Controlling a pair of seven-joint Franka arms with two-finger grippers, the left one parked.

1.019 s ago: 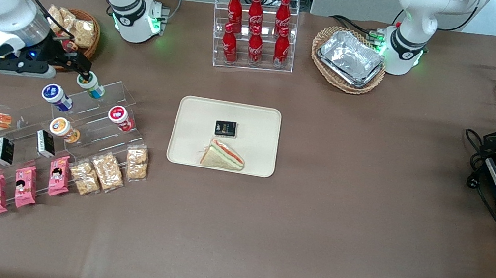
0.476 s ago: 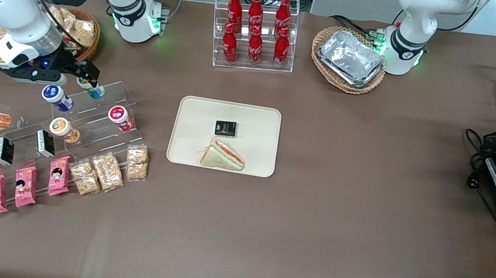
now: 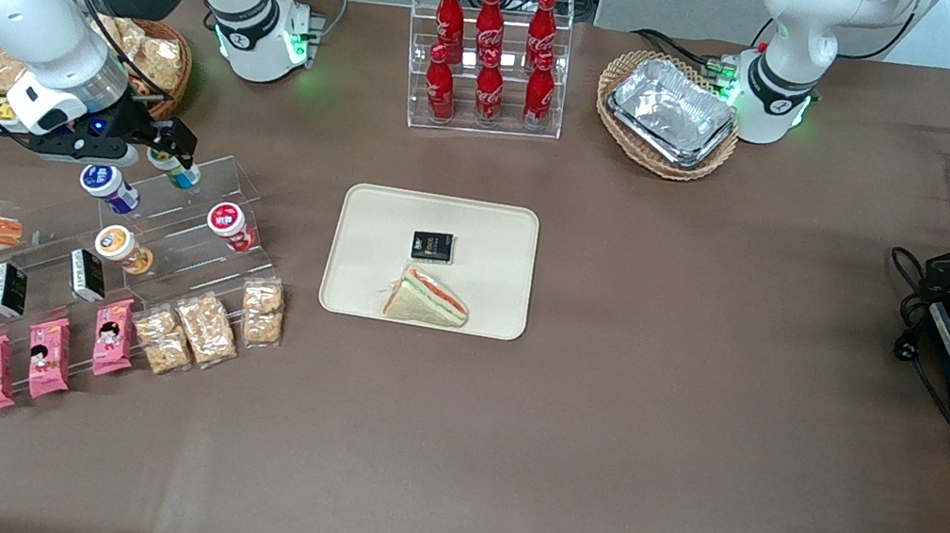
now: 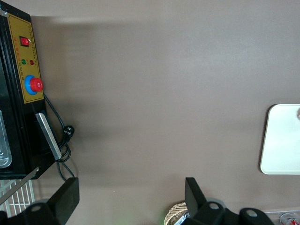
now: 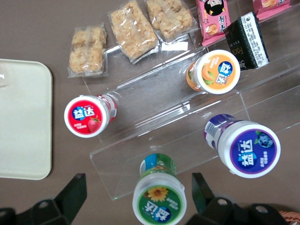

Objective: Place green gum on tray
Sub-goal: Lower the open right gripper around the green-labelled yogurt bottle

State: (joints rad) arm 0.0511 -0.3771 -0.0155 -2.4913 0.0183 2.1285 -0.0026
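The green gum [image 5: 159, 199] is seen on the top step of the clear acrylic riser [image 5: 178, 117], lid up, its long axis tilted slightly so the lid leans toward the working arm's wrist camera. The tiered steps appear meant to keep each bottle visible and reachable from above. The gripper [image 3: 161, 142] is held directly over the bottle with its fingers [image 5: 75, 192] spread — one on each side of the lid, not yet touching it — presumably so that one closing stroke will pinch the cap. In the front view the tray [image 3: 368, 221] lies at about three o'clock from the riser, well apart, already carrying a sandwich [image 3: 429, 297] and a small black packet [image 3: 431, 246].
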